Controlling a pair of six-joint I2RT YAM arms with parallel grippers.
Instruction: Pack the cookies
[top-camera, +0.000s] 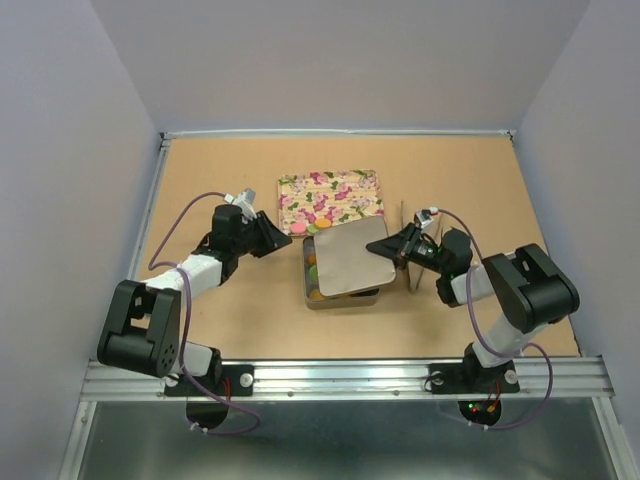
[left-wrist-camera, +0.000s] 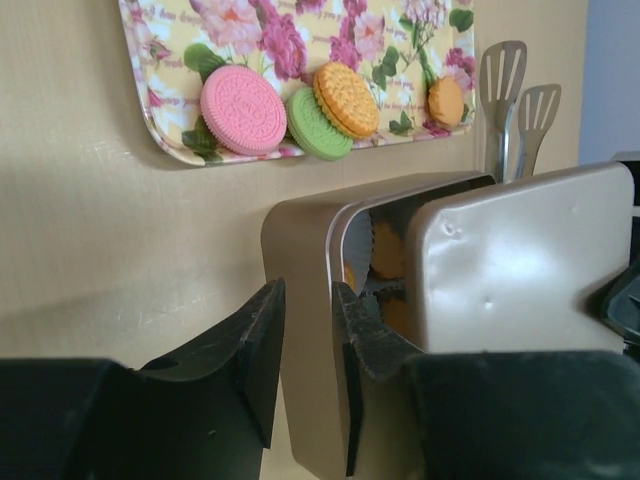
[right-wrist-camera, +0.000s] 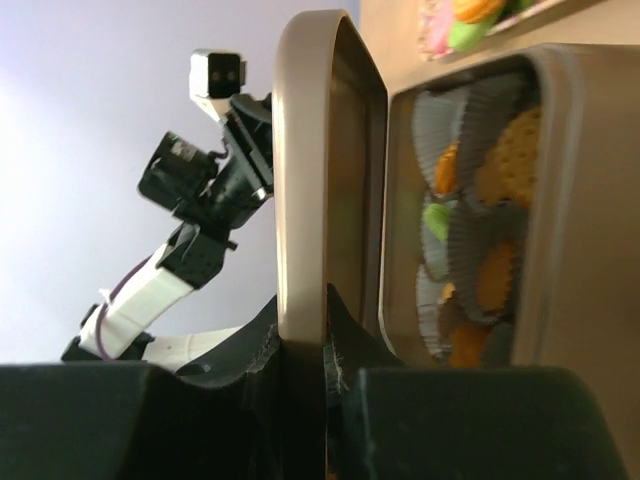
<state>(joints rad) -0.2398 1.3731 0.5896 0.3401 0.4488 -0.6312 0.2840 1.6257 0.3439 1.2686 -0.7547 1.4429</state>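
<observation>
A gold tin (top-camera: 340, 300) sits mid-table, its white paper cups holding orange cookies (right-wrist-camera: 500, 275) and a green one (right-wrist-camera: 435, 218). My right gripper (right-wrist-camera: 303, 305) is shut on the rim of the tin's lid (right-wrist-camera: 305, 150) and holds it tilted over the tin; in the top view the right gripper (top-camera: 397, 245) is at the lid's (top-camera: 345, 255) right edge. My left gripper (left-wrist-camera: 307, 290) straddles the tin's left wall (left-wrist-camera: 300, 230), jaws closing on it. Pink (left-wrist-camera: 243, 108), green (left-wrist-camera: 312, 128) and orange (left-wrist-camera: 345, 98) cookies lie on a floral tray (left-wrist-camera: 160, 130).
The floral tray (top-camera: 330, 200) lies just behind the tin. Metal tongs (left-wrist-camera: 505, 100) lie to the tin's right, beside the right gripper. Grey walls ring the brown table, and a metal rail runs along its near edge.
</observation>
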